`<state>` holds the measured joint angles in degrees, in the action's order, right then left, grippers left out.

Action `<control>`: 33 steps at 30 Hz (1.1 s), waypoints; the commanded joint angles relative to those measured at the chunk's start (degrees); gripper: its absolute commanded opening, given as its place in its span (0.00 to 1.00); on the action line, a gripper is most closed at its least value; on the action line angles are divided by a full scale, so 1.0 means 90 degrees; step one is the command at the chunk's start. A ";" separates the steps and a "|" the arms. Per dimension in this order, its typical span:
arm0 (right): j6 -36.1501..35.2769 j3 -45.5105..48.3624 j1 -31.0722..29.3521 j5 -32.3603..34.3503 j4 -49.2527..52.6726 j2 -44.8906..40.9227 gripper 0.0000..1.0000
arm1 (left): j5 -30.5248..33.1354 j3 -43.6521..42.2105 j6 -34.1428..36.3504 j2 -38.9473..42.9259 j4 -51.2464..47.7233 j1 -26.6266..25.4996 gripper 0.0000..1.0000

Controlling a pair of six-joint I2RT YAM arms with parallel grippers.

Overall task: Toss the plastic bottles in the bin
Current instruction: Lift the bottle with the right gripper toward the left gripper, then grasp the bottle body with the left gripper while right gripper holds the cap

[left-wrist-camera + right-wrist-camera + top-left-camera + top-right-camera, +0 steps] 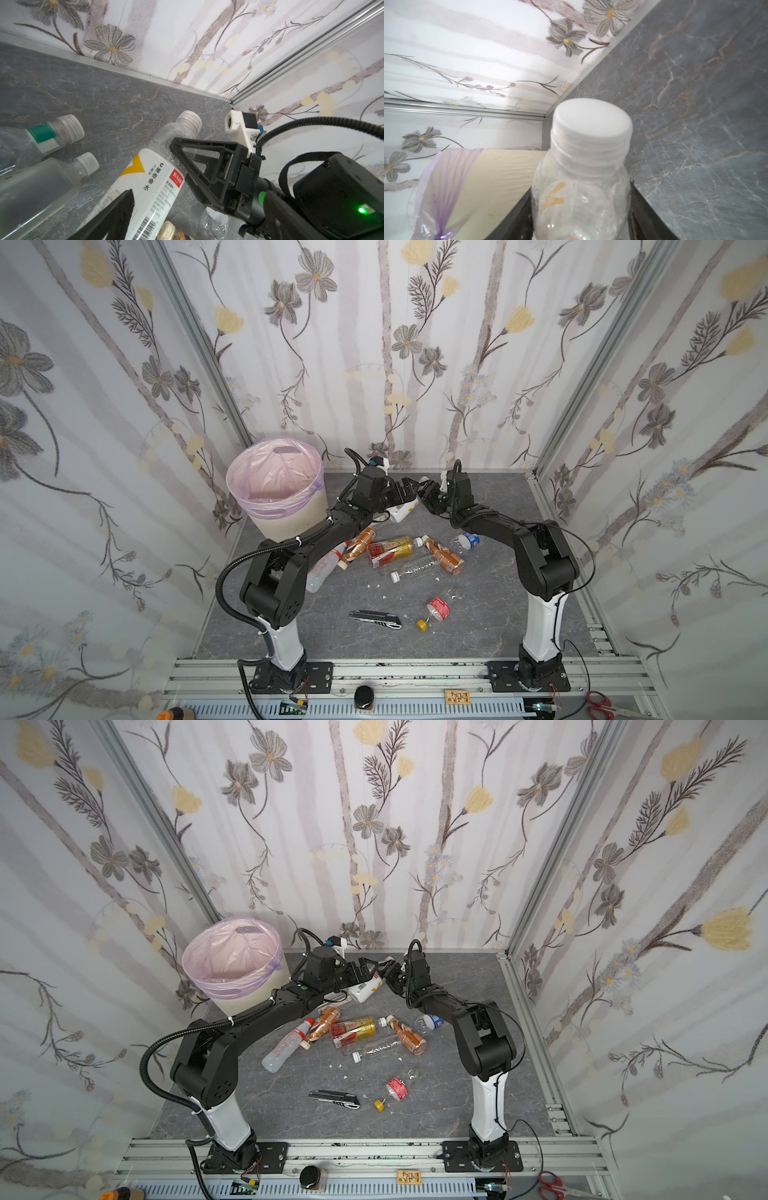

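White-labelled bottle (153, 187) between fingers of right gripper (580, 218)

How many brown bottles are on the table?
2. The left brown bottle lies just left of the yellow bottle, the right brown bottle just right of it. More may hide under the arms.

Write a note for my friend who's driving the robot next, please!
Left gripper: open, by the white-label bottle's body.
Right gripper: shut on that bottle below its cap.
Bin stands back left; no bottle shows inside, so none done yet.
Left to do: bin this bottle, then the other bottles lying on the table. Leave the knife.
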<state>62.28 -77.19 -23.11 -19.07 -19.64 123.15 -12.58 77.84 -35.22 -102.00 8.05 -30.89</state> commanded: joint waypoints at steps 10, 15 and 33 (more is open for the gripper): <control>-0.1607 -0.0603 0.0043 0.0577 0.1168 -0.1085 0.63 | 0.0823 0.0520 0.1892 0.0741 -0.1587 -0.0074 1.00; -0.2002 -0.0613 -0.0029 0.0658 0.1309 -0.1554 0.63 | 0.0798 0.0628 0.2325 0.0844 -0.2033 -0.0183 1.00; -0.2616 -0.0579 -0.0376 0.0631 0.1516 -0.2305 0.63 | 0.0262 0.0948 0.2546 0.0836 -0.2282 -0.0521 0.81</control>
<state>39.77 -82.41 -26.15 -13.15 -4.99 103.26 -9.19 85.71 -13.30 -94.35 -12.29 -35.11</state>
